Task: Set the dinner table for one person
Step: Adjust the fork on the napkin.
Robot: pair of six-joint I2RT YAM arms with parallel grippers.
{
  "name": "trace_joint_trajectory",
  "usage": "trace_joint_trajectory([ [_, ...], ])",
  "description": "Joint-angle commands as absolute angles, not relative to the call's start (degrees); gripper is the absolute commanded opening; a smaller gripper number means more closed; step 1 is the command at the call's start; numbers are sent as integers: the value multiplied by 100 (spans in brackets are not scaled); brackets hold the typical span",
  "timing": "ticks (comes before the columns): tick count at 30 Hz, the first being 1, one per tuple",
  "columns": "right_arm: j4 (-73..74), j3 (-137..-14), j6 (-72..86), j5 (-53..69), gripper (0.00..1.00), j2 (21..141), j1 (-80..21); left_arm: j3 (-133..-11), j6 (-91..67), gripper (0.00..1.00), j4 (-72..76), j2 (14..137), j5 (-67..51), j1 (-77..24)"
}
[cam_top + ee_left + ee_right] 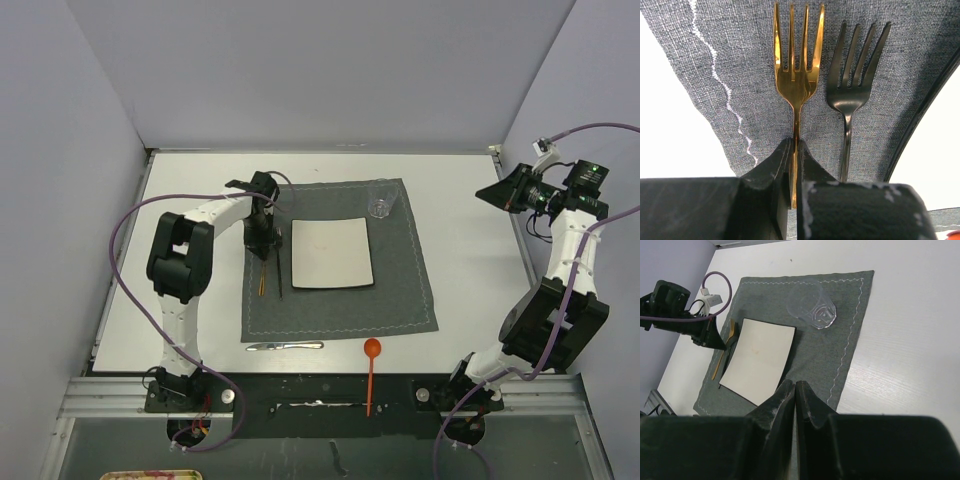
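On the white dinner table [470,290] lies a dark grey placemat [400,290] with a square off-white plate [331,253] in its middle. Left of the plate, a gold fork [798,75] and a black fork [852,85] lie side by side, tines away from me. My left gripper [796,145] is shut on the gold fork's handle, low over the mat. My right gripper [795,385] is shut on nothing and held high over the table's right side. A clear glass [381,200] sits at the mat's far right corner.
A silver knife [285,346] lies on the table just off the mat's near edge. An orange spoon [371,372] lies beside it, its handle reaching over the table's front edge. Grey walls close in on the left, back and right.
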State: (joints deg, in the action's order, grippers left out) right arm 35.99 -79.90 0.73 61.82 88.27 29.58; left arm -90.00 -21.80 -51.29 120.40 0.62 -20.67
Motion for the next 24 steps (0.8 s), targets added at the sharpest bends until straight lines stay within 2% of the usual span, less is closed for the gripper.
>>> trace_joint_trajectory([
  [1, 3371, -8112, 132, 6398, 5, 8563, 2922, -9071, -2136, 0, -5170, 11342, 158, -2074],
  [15, 3343, -8121, 216, 6442, 5, 8523, 2899, -8588, -2266, 0, -5331, 11171, 356, -2120],
  [24, 3349, -8077, 235, 6460, 5, 8470, 2889, -8721, -2329, 0, -5438, 11459, 380, -2101],
])
